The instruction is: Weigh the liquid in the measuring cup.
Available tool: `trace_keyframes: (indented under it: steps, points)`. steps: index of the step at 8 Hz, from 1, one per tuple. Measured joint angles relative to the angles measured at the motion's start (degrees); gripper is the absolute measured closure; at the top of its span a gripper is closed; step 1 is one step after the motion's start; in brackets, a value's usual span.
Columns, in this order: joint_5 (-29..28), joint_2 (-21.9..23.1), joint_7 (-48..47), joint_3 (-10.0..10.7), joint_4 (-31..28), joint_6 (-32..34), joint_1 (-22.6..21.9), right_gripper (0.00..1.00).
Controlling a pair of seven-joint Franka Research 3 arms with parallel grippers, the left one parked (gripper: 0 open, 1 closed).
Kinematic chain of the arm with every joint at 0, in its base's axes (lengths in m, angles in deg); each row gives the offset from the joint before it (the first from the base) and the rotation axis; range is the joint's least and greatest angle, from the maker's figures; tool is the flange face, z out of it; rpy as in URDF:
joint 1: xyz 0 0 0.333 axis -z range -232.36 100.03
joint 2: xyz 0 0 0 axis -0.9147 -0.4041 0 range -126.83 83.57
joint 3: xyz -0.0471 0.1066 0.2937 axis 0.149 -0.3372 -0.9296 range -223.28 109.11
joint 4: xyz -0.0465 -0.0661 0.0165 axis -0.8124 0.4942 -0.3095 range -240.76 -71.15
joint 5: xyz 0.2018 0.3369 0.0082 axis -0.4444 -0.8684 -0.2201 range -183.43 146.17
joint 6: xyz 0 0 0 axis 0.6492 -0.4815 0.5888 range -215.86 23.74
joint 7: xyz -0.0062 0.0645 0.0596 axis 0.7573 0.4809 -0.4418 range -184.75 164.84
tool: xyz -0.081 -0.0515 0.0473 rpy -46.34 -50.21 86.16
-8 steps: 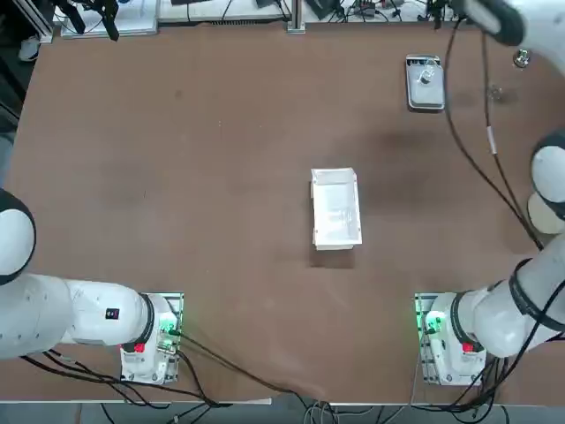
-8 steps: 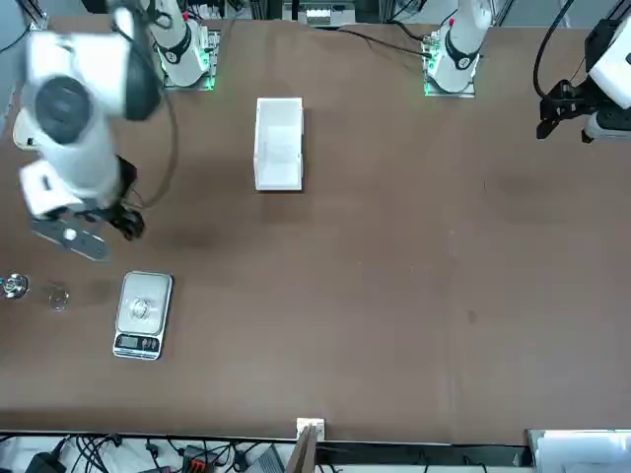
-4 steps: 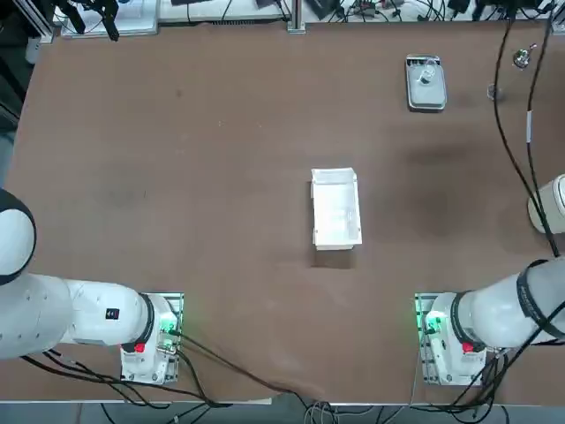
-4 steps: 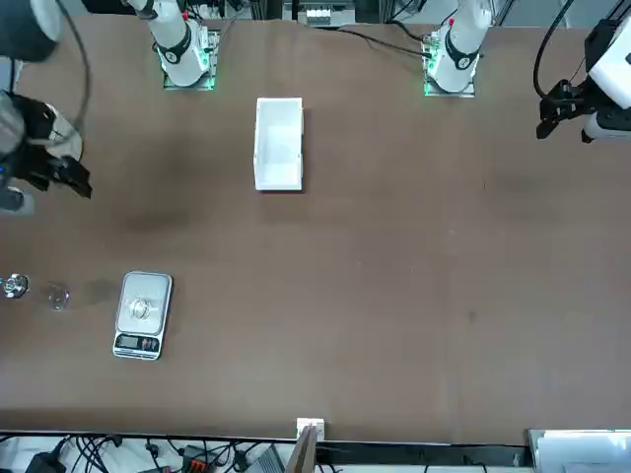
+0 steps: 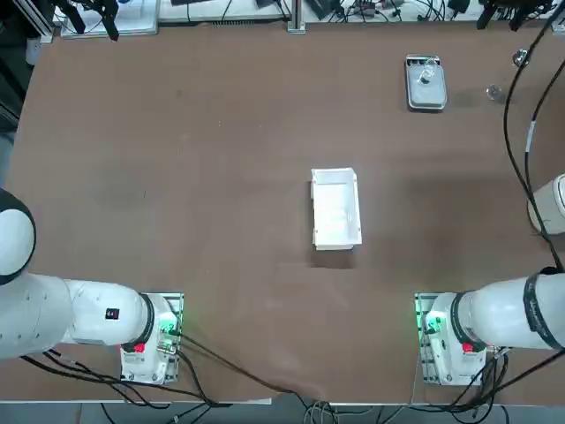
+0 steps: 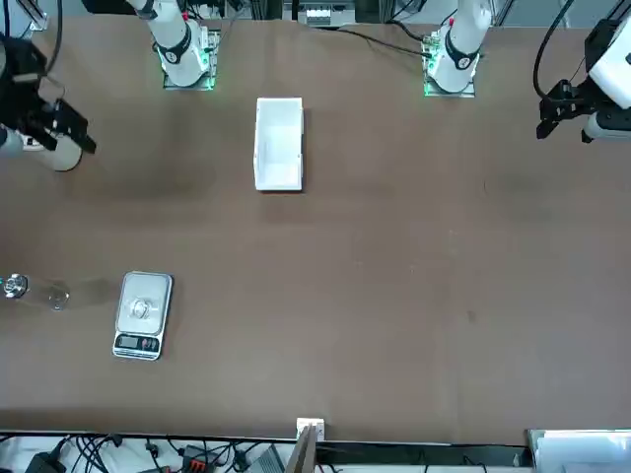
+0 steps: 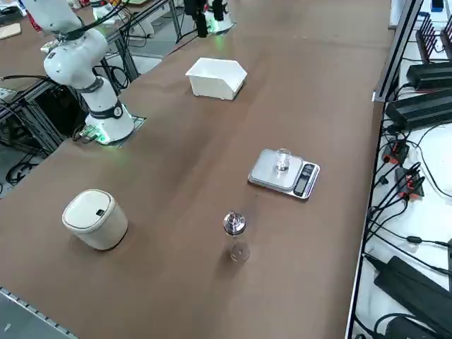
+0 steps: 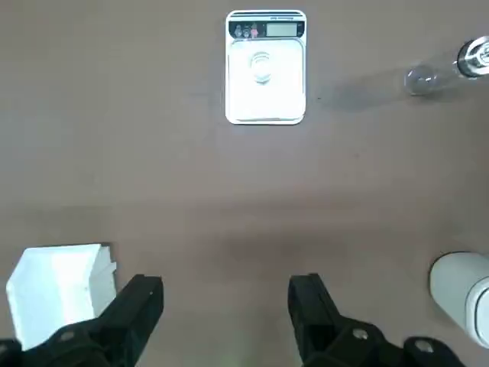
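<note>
The right hand is wide open, holds nothing and hangs well apart from the silver, rectangular digital scale. The small, transparent, glass-like measuring cup rests on the scale. Avoid contact with either; let the reading settle.

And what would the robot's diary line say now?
measuring cup: on scale | right end effector: open, empty, above table
</note>
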Motion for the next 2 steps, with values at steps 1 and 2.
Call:
trace_keyframes:
  steps: [1,2]
  points:
    - [-0.1,1.0,-0.5,-0.3,-0.6,0.0,0.0,0.0]
    - [-0.1,1.1,-0.9,-0.6,-0.8,0.0,0.0,0.0]
